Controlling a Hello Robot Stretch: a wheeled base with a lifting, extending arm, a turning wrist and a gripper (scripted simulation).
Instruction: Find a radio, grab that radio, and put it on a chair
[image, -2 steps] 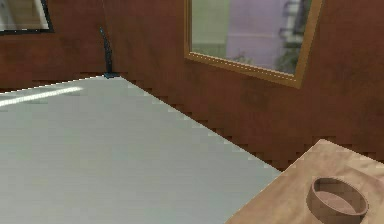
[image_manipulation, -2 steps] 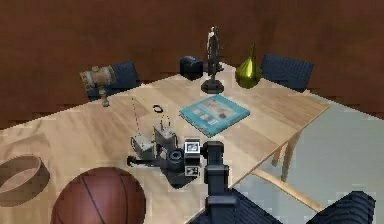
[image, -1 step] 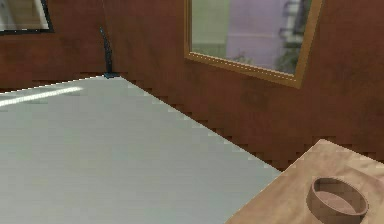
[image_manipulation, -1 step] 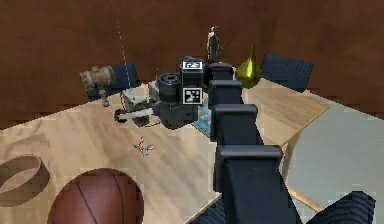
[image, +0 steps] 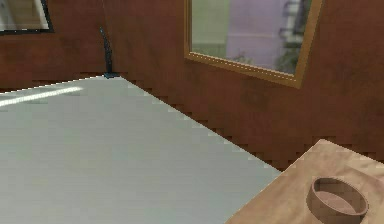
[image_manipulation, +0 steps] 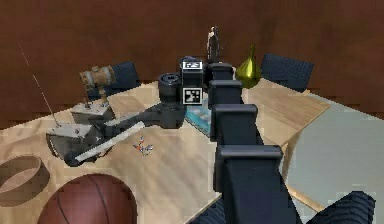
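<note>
On the wooden table (image_manipulation: 170, 165) in the arm side view lies a small grey boxy radio (image_manipulation: 90, 117) with a thin antenna slanting up to its left. My arm reaches out over the table, and the gripper (image_manipulation: 75, 145) ends right at the radio. I cannot tell whether it holds anything, as the radio rests on the tabletop there. Dark blue chairs stand at the table's far side, one (image_manipulation: 125, 74) at the left and one (image_manipulation: 288, 70) at the right.
A basketball (image_manipulation: 85, 205) and a wooden ring bowl (image_manipulation: 20, 178) sit near the table's front. A yellow vase (image_manipulation: 250, 68), a small statue (image_manipulation: 212, 42) and a brown cylinder (image_manipulation: 97, 77) stand farther back. Ahead lie grey floor (image: 120, 150), a brown wall and a framed mirror (image: 250, 35).
</note>
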